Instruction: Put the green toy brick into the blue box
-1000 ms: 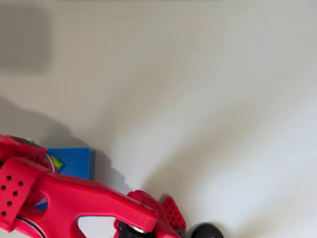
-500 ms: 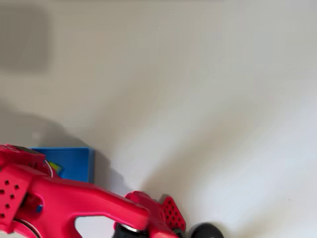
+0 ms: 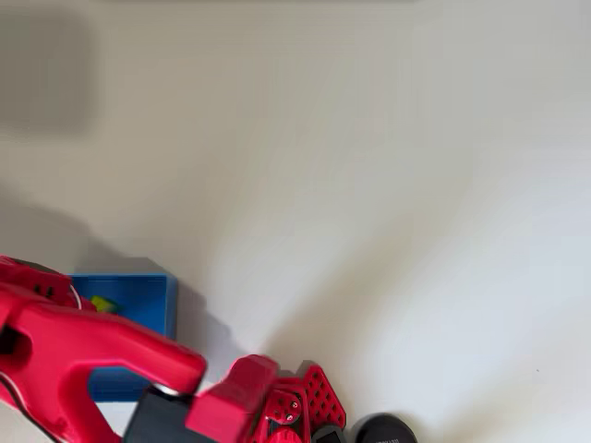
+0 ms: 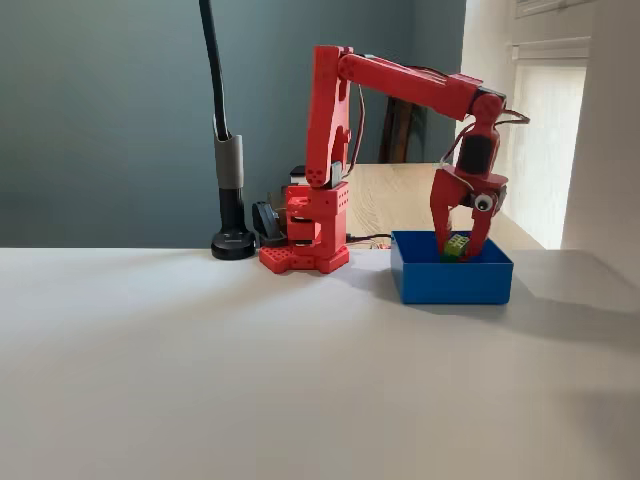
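Far left of fixed view: black gooseneck stand w/ round foot (image 4: 232, 243) on white table (image 4: 250, 380), upper part running out of frame top. Centre: red arm base (image 4: 305, 240), upright link, forearm reaching right toward frame's right third. Right of centre: square bright-blue plastic box w/ low walls (image 4: 450, 282), sitting on table just beside base. Above it, red two-finger gripper (image 4: 457, 240) pointing down into box, fingers spread a little yet closing on small lime-green studded plastic brick (image 4: 456, 246), held down inside box, tilted; cannot tell if touching box floor.

Overhead view, lower left corner: red arm covering much of blue box (image 3: 138, 297); bit of green brick (image 3: 103, 304) peeking out at arm's edge, inside box outline.

Step in hand, by judgement: placing, brick already over box interior, release not yet done. Next move prob. calls for widening fingers so brick drops flat, then lifting straight up, clear of thin walls, w/o dragging box.
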Controlling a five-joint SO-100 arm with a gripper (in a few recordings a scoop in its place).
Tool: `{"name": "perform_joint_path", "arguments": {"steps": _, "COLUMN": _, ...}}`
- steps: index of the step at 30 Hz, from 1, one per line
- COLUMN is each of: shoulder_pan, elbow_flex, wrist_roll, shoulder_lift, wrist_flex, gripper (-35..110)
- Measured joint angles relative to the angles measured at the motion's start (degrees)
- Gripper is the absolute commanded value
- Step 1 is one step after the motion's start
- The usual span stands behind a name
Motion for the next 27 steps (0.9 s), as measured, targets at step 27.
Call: {"name": "perform_joint_path", "arguments": {"steps": 27, "shoulder_pan": -0.2, "elbow_flex": -22.1, "wrist_roll": 0.2, "shoulder_lift": -0.8, "wrist_flex": 11.3, "gripper": 7}}
